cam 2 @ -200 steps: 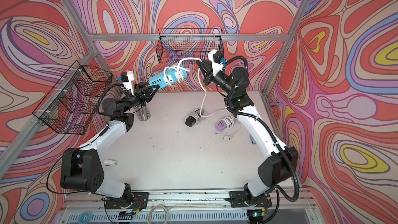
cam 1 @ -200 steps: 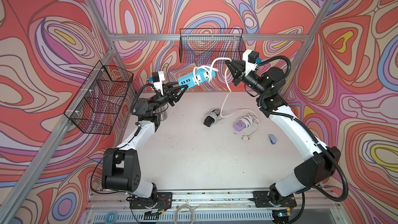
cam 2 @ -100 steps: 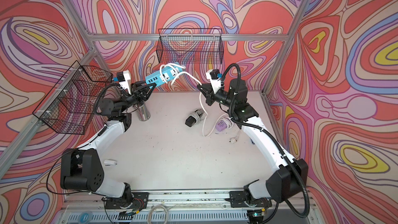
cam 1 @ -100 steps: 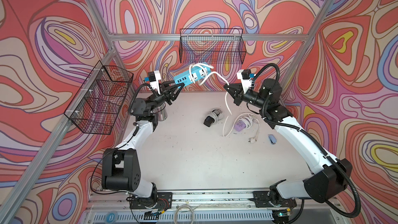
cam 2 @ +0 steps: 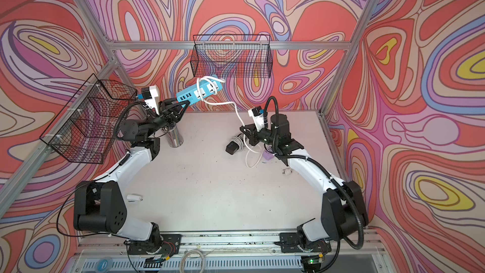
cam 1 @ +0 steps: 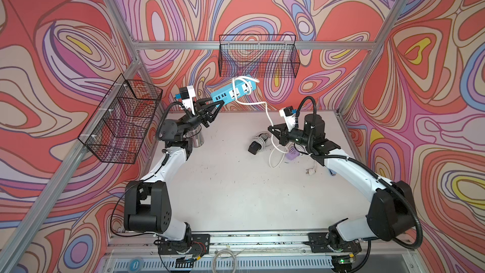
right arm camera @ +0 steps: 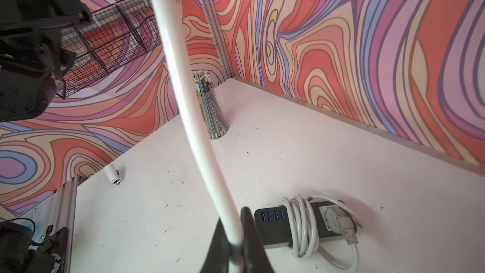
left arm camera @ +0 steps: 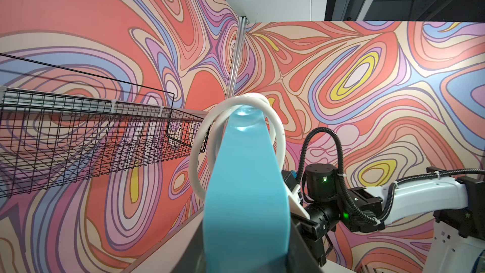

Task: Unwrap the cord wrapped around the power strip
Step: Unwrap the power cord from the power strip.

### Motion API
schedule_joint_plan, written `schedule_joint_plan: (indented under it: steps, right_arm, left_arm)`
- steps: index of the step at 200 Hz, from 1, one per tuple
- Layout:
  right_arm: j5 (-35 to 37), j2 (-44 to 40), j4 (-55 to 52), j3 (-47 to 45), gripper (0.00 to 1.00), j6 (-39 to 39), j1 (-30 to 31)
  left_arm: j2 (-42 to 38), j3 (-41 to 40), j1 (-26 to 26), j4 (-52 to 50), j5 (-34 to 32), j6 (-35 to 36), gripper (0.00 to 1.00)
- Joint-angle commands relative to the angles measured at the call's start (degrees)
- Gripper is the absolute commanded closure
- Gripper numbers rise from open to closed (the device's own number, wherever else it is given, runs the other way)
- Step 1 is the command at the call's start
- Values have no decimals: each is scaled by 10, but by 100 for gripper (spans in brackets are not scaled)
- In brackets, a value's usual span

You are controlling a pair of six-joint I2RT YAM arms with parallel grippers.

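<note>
Nearest, well above the white tabletop (cam 1: 236,193): right gripper (right arm camera: 233,229), jaws closed tight on the round white plastic cord (right arm camera: 179,74), pinching a free run of it and touching nothing else. Below and just beside, more of the same cord lying in a loose loop on the table, near a second, black power strip (right arm camera: 275,229) bound in its own white cable.

Handling of the cord, by judgement: light, limp along its length yet springy enough to hold a curl. Smooth-sheathed, so apt to slide through a pinch. Best taken on a single free run close to the coil, never where two turns cross.

Farther on: cord rising in a slack curve from that pinch, not drawn taut.

Farther again, raised well clear of the table: left gripper (cam 1: 220,103), jaws clamped on the near end of the long turquoise plastic power strip (cam 1: 233,91), at the end with the small USB ports. Strip judged rigid, light, hard-shelled and somewhat slippery. End grip suitable, leaving the body bare for turns to slip off.

Farthest: a few white turns hanging loosely around the strip's far end, just in front of the black wire basket (cam 1: 258,56) on the back wall. Unwrapping judged unfinished.
</note>
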Motion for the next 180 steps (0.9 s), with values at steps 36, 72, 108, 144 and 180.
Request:
schedule_joint_plan:
  steps: [36, 72, 108, 144, 180]
  right_arm:
    - [25, 193, 108, 58, 100, 63, -2]
    - [62, 270, 102, 140, 100, 62, -1]
    - [82, 313, 47, 276, 100, 47, -10]
    - [85, 324, -33, 442, 100, 20, -17]
    - [91, 315, -121, 611, 100, -6, -24]
  left_arm:
    - [-18, 6, -6, 45, -17, -9, 100]
    - [-13, 7, -22, 45, -17, -15, 100]
    - [-1, 7, -52, 45, -15, -14, 100]
    - [6, 5, -67, 44, -16, -12, 100]
    - [13, 4, -75, 44, -17, -10, 100]
